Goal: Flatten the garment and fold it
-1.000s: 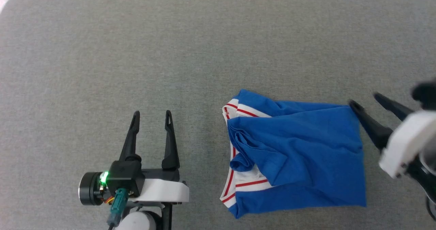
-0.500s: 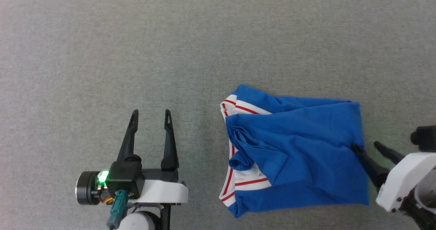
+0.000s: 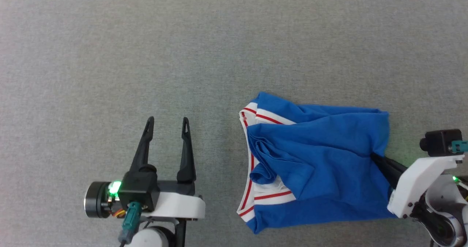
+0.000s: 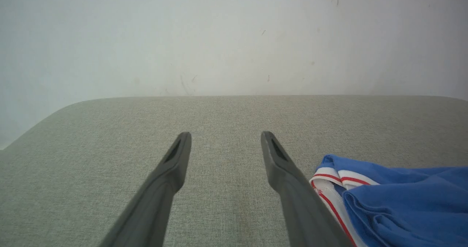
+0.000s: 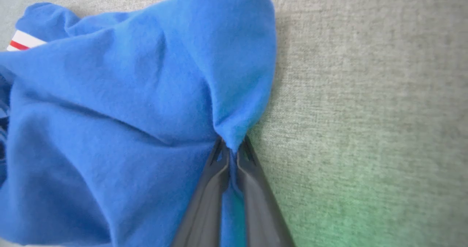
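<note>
The garment is a royal-blue jersey with white and red-striped trim, lying crumpled on the grey surface at centre right. Its trim edge shows at the lower right of the left wrist view. My right gripper is shut on the garment's right edge, and blue cloth is pinched between its two fingers in the right wrist view. My left gripper stands open at the lower left, well apart from the garment, nothing between its fingers. Lettering and number are hidden.
A grey fabric-covered table spreads around the garment, with wide room to the left and the far side. A pale wall rises behind the table's far edge in the left wrist view.
My right gripper moved down along the garment's right edge and shut on the cloth there. The head view shifted slightly. The left gripper stays open in place.
</note>
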